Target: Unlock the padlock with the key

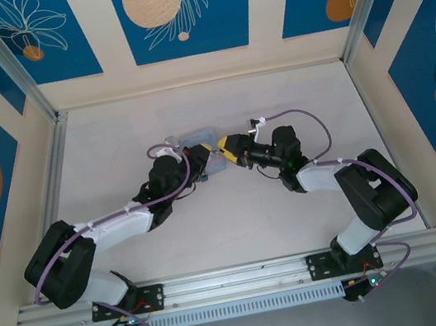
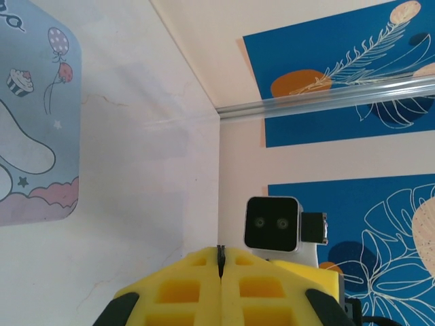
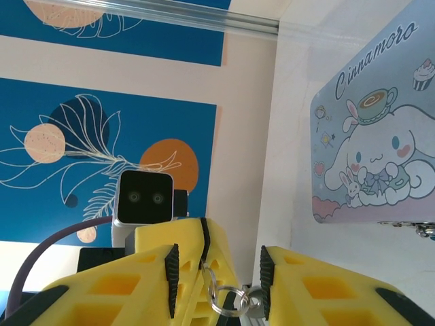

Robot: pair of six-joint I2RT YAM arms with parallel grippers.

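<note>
My left gripper (image 2: 219, 263) is shut on the key (image 2: 219, 254), its thin black pads showing between its yellow fingers. In the right wrist view the left gripper's closed fingers (image 3: 204, 248) stand between my right gripper's (image 3: 217, 272) open jaws. A steel key ring (image 3: 230, 299) hangs from their seam with a small silver piece (image 3: 255, 310) on it. From above, both grippers meet tip to tip, left (image 1: 210, 156) and right (image 1: 231, 149), over the pale blue cartoon tin (image 1: 199, 137). The padlock shows at the tin's lower edge.
The cartoon-printed tin (image 3: 367, 142) lies flat on the white table (image 1: 236, 218), below the grippers. Blue patterned walls and aluminium rails (image 1: 229, 278) enclose the table on all sides. Each wrist camera faces the other (image 2: 272, 223) (image 3: 144, 198).
</note>
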